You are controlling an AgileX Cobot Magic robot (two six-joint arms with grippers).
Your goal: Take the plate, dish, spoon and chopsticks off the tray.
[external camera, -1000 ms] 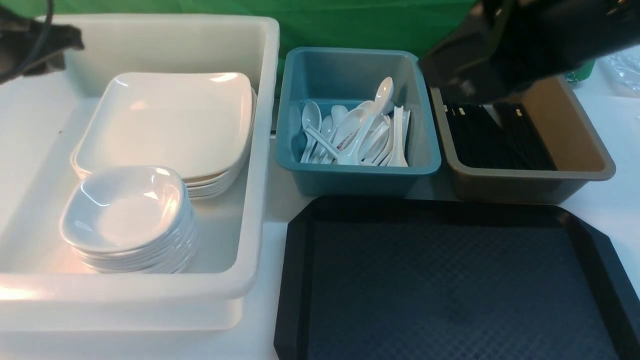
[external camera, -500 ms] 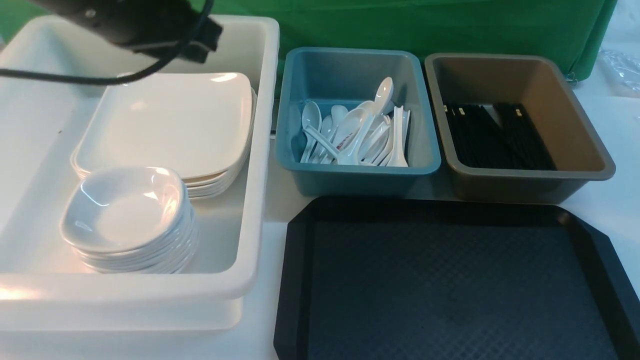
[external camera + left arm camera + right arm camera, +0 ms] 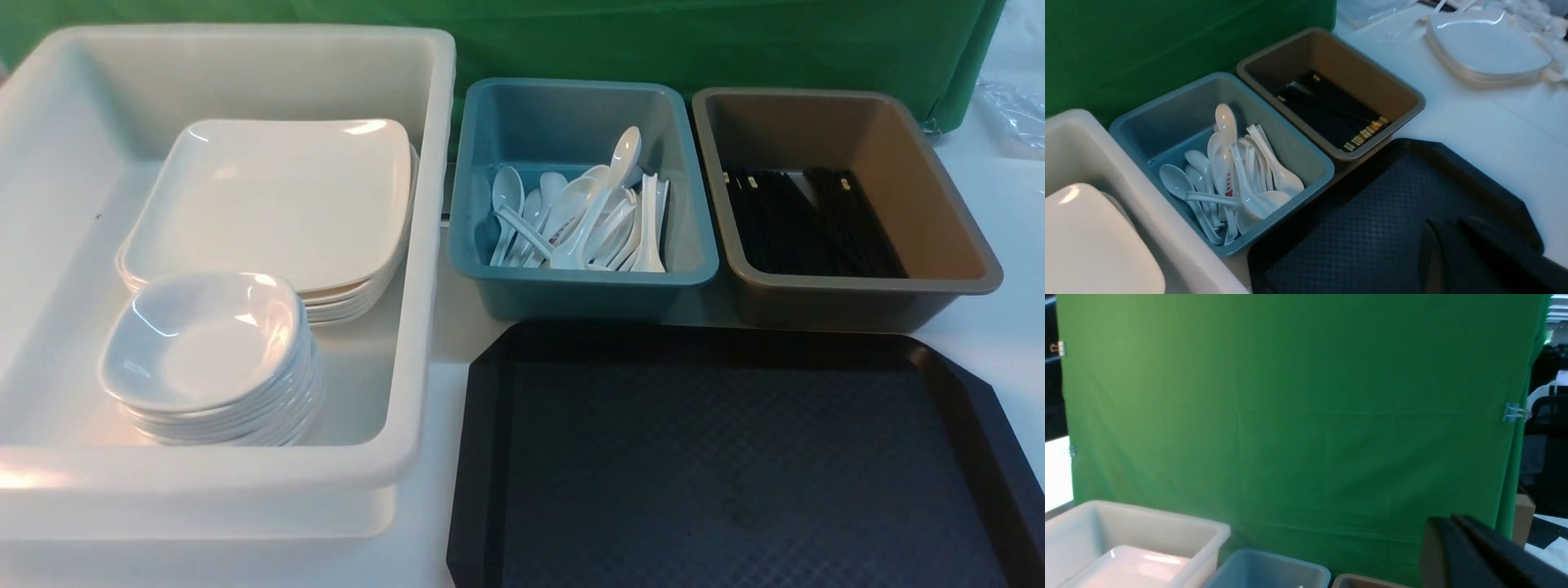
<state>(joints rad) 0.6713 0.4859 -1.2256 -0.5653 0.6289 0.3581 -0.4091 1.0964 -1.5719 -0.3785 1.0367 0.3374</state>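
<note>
The black tray (image 3: 735,457) lies at the front right with nothing on its patterned surface. White plates (image 3: 277,200) sit stacked in the white bin (image 3: 424,245), and a stack of small dishes (image 3: 204,339) stands in front of them. Several white spoons (image 3: 584,216) lie in the teal bin (image 3: 571,278). Black chopsticks (image 3: 808,224) lie in the brown bin (image 3: 857,286). Neither arm shows in the front view. My left gripper (image 3: 1447,223) is raised, shut and holding nothing. My right gripper (image 3: 1447,520) is shut too, raised and facing the green backdrop.
All three bins stand in a row behind and to the left of the tray, on a white table. In the left wrist view, another stack of white plates (image 3: 1490,45) sits on the table beyond the brown bin (image 3: 1331,85). A green cloth hangs behind the bins.
The right arm has left the space over the brown bin, and the left arm swung across the back of the white bin. Both are now out of the front view.
</note>
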